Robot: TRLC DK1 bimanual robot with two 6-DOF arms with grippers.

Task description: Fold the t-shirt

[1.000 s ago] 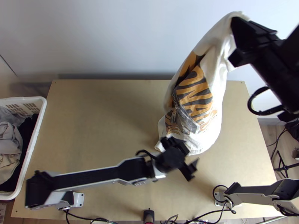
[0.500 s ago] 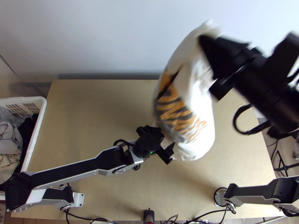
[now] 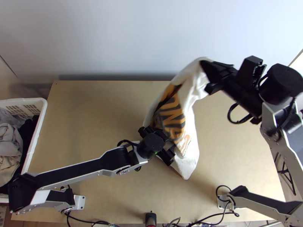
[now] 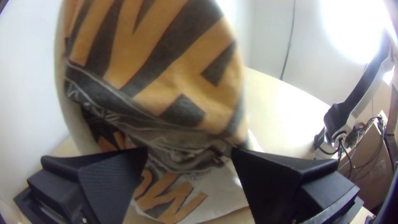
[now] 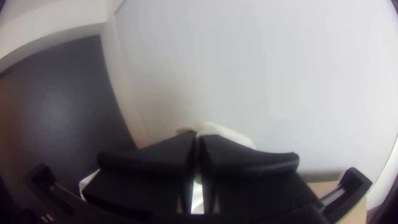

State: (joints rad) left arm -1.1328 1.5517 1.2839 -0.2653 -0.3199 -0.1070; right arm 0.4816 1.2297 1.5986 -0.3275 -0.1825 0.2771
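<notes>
- Wall (image 3: 113, 38), pale and plain, behind a light wooden counter (image 3: 94, 109).
- Basket (image 3: 26, 100), white plastic, at the far left, beside the counter; holds clothes (image 3: 8, 140), grey, beige and black, in a loose heap.
- Left arm (image 3: 75, 168), black and silver, laid out low over the near left of the counter.
- Left tool (image 4: 189, 149), parted wide, grasping nothing; the shirt's lower folds lie just ahead, seen between its two fingers.
- Shirt (image 3: 174, 117), white, with large orange and dark print; hung slantwise over the middle of the counter, gathered at the top, bunched and creased lower down, not spread. Whether its lowest corner touches the wood cannot be told.
- Handling, by judgement: light, limp, in no danger of breaking; apt to swing, twist and crumple. Printed part perhaps a little stiffer than the plain cloth.
- Hold, by judgement: the left tool would do best with a single edge or corner of the lower part; a pinch through the crumpled middle would probably fix the creases in.
- Right tool (image 5: 198, 137), clenched on the shirt's upper end, bearing it aloft; which part is pinched cannot be told.
- Right arm (image 3: 282, 145), raised at the right.
</notes>
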